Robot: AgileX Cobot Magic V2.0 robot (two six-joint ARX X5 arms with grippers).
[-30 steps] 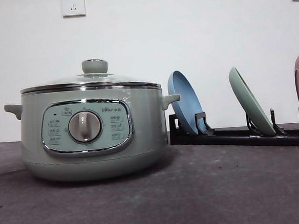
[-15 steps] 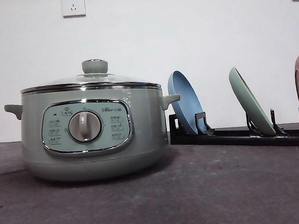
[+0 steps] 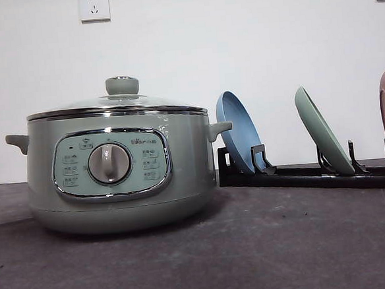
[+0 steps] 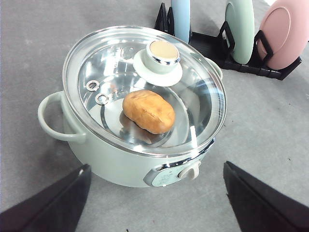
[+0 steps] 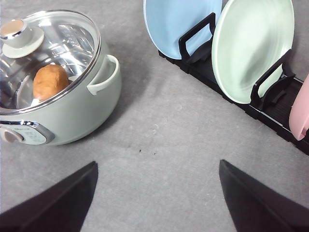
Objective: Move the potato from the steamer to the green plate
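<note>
Oval orange-brown potato (image 4: 148,111) lying inside your pale sage-green steamer (image 3: 118,166) under its knobbed glass lid (image 4: 145,87), both your claws spread wide with nothing held, farther back the pale mint-green plate (image 5: 251,48) propped tilted in the black rack (image 3: 313,174), between blue plate (image 3: 239,131) and pink plate (image 4: 284,31).

From my left wrist camera, all I can see of the left gripper (image 4: 154,203) is its two fingers (image 4: 53,205): flat, matte black wedges with straight edges that taper to blunt corners, with no screws, cables or markings visible on them. The right wrist camera shows the right gripper (image 5: 157,200) the same way, a pair of plain black fingers (image 5: 256,200) with smooth, slightly dull faces and sharp, angular outlines. Both pairs are so dark that I can't make out any surface texture, seams or padding on them.
</note>
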